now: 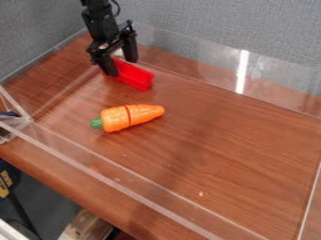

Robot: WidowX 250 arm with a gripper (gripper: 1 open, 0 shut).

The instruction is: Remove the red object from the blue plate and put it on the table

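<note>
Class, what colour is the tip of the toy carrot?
Orange, on the toy carrot's right end, clearest in the camera view.

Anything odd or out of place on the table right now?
No blue plate shows anywhere; the red block lies flat on the wooden table, with the open gripper at its far end. The toy carrot lies on its side, apart. Nothing spilled or damaged.

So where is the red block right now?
The red block lies on the wooden table near the back left, right under the gripper, with the toy carrot in front of it.
</note>
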